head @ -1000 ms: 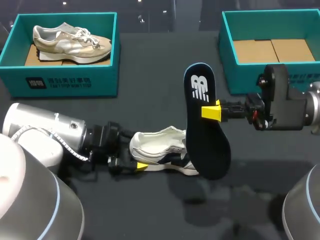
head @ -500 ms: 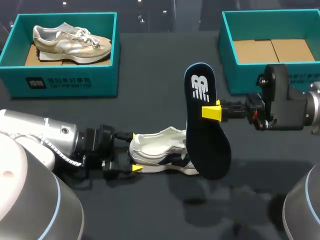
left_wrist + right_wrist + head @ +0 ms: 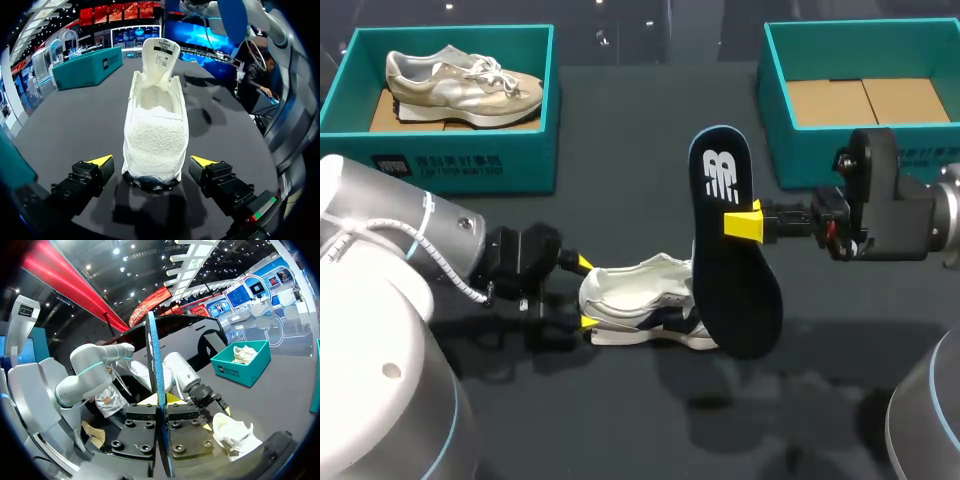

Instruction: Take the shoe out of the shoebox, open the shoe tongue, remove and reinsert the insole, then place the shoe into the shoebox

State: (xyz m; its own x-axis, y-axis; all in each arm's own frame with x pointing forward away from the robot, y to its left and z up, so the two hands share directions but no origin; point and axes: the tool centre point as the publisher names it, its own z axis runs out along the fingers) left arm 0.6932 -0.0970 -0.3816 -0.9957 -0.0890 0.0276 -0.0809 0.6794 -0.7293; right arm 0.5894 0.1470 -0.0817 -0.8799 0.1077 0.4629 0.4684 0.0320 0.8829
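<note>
A white shoe (image 3: 645, 310) lies on the dark table, its heel toward my left arm. My left gripper (image 3: 586, 293) is open, a yellow tip on each side of the heel. In the left wrist view the shoe (image 3: 156, 125) stretches ahead between the fingers of my left gripper (image 3: 151, 162), with small gaps on both sides and the tongue raised. My right gripper (image 3: 745, 222) is shut on the dark insole (image 3: 730, 260), holding it upright above the shoe's toe. The right wrist view has the insole (image 3: 156, 390) edge-on in my right gripper (image 3: 161, 405), the shoe (image 3: 232, 432) below.
A teal shoebox (image 3: 450, 165) at the back left holds a beige shoe (image 3: 465, 80). A second teal shoebox (image 3: 775, 120) at the back right shows only its cardboard floor. Open dark table lies in front of the white shoe.
My left wrist has rolled and drawn back a little, so both yellow tips now bracket the heel. The right arm and the insole have not moved.
</note>
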